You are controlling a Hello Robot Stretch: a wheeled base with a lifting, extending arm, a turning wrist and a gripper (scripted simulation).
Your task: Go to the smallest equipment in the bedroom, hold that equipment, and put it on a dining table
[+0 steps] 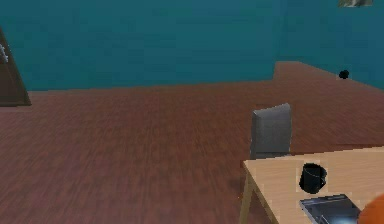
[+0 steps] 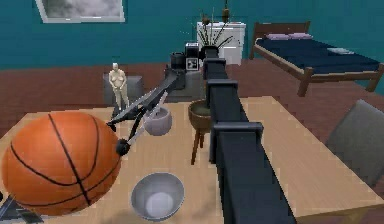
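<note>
Basketball (image 2: 60, 162) at the arm side view's lower left, right at the tips of the fingers (image 2: 138, 108), low over the counter (image 2: 285, 125) — held or resting, cannot tell, nor the fingers' own state.

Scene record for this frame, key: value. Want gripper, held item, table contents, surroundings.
gripper: gripper at the end of the dark arm bar, fingers pointing toward the large orange basketball
held: cannot tell
table: light wooden table
on table: grey metal bowl; small grey pot; dark brown bowl-shaped thing; pale human figurine at the far side
forward view: black mug-like object on the tabletop; grey chair beside it
background: dark-framed bed; teal walls
</note>
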